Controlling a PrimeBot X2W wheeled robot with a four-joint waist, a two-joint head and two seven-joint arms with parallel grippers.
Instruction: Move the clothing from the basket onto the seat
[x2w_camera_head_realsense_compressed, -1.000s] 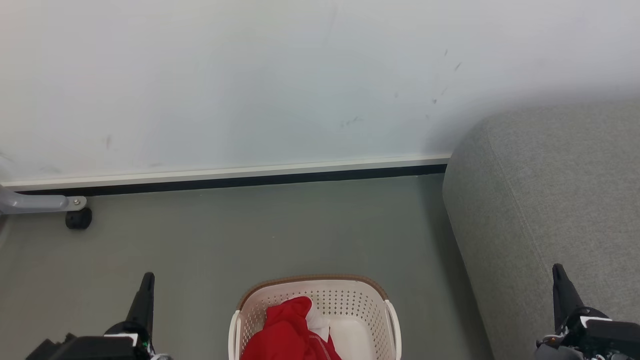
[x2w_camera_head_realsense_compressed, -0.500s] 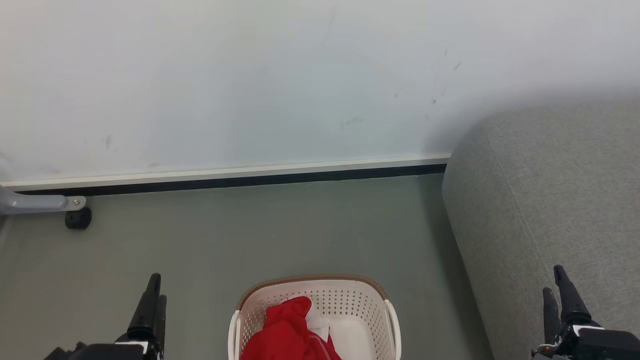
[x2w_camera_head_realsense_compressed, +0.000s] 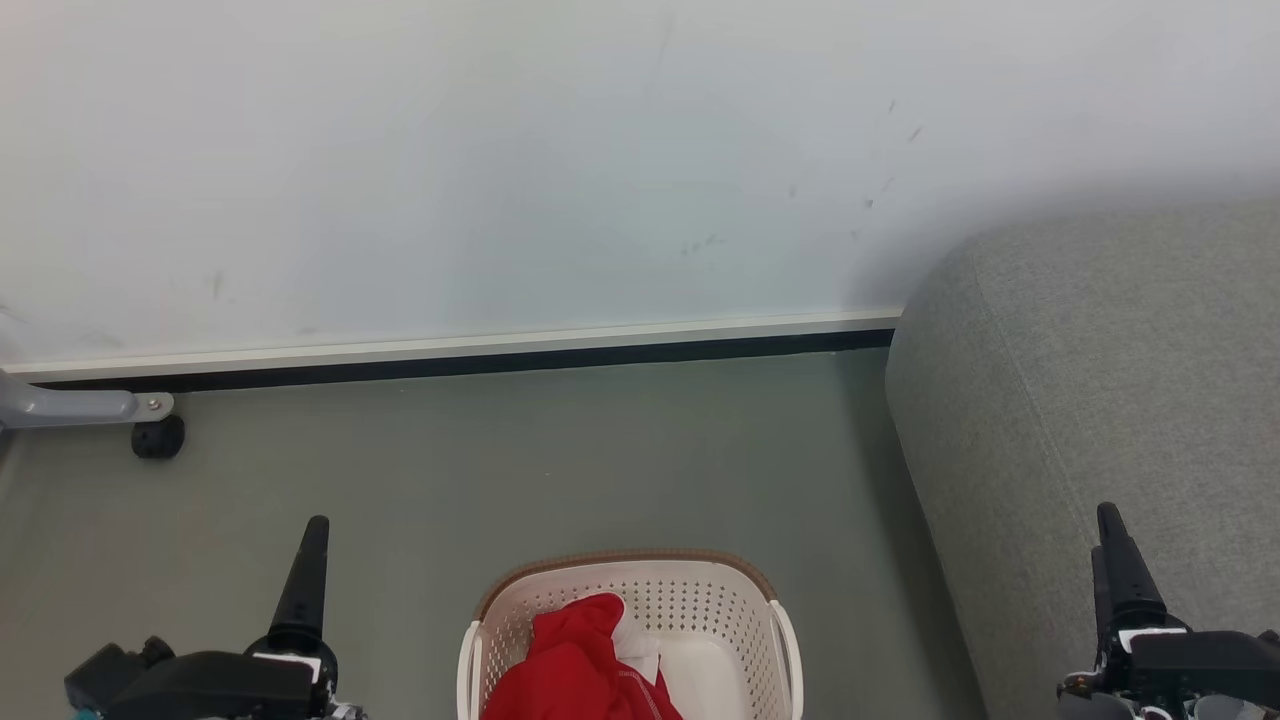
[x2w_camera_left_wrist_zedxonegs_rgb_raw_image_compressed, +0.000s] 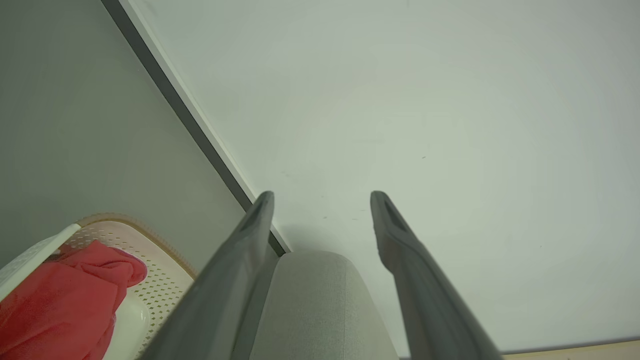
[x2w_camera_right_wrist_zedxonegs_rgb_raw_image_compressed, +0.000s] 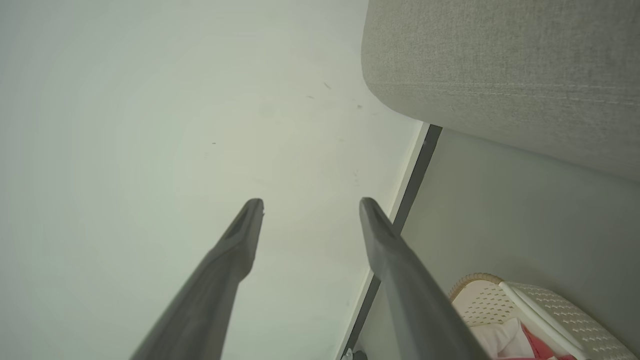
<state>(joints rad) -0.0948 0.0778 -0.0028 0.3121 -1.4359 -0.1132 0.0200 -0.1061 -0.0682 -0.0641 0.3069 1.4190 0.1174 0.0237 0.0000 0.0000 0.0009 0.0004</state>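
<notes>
In the head view, the clothing (x2w_camera_head_realsense_compressed: 570, 660) is a crumpled red heap with white trim and no clear long axis. It fills the left side of the basket (x2w_camera_head_realsense_compressed: 700, 600), a perforated cream tub on the floor between both grippers. I judge the left gripper (x2w_camera_head_realsense_compressed: 310, 560) nearer than the right gripper (x2w_camera_head_realsense_compressed: 1112, 545), which is beside the grey woven seat (x2w_camera_head_realsense_compressed: 1100, 400).

In the left wrist view the jaws are spread and empty, with the clothing low to their left.

The right wrist view also shows spread, empty jaws, with the basket at lower right.
</notes>
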